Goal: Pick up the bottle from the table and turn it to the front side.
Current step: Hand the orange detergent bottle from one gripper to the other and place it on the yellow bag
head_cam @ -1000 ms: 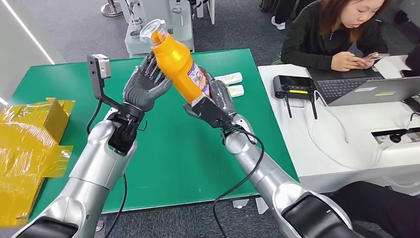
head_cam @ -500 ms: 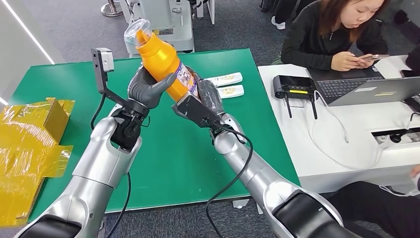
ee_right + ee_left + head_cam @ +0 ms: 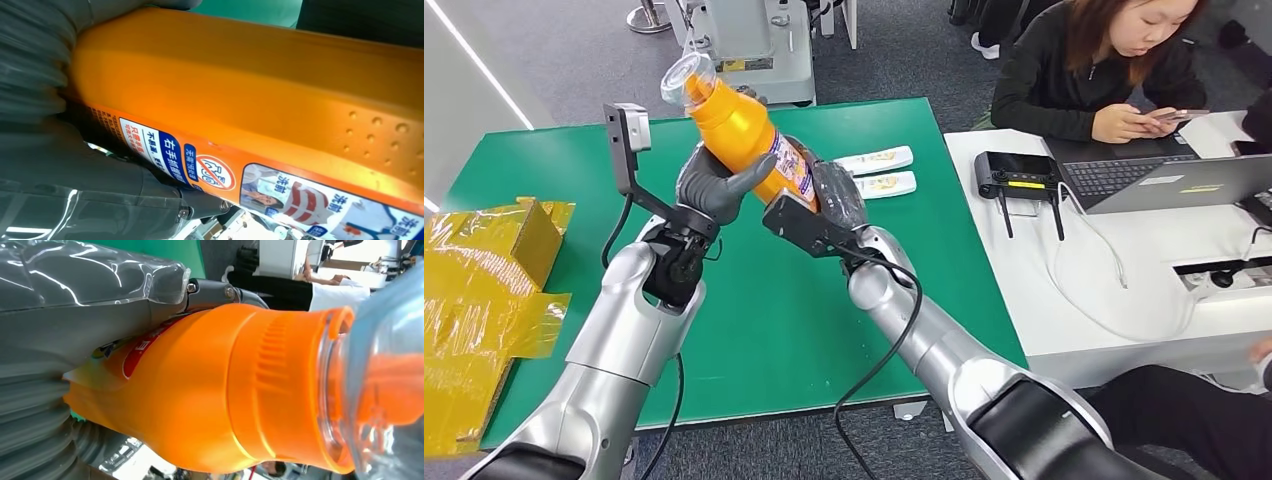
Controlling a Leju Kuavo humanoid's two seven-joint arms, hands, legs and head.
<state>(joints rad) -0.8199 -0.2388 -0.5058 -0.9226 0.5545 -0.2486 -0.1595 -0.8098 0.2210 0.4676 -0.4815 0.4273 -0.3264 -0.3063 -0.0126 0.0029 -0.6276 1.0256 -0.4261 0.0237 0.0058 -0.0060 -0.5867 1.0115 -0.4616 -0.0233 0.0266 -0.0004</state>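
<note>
Compared with the frame half a second earlier, the orange bottle is seen shifted slightly toward the left hand's side and tilted further, its clear cap pointing up and away. One bottle is shown, held in the air above the green desk between two hands. The left hand is wrapped around the bottle's middle, thumb and fingers pressed against the orange body; the right hand is closed on the lower, labelled end. Two white tubes are seen lying side by side on the desk beyond the hands. At least two people are at the white desk. On the label, Chinese writing and a red prohibition sign are visible; no brand can be read.
</note>
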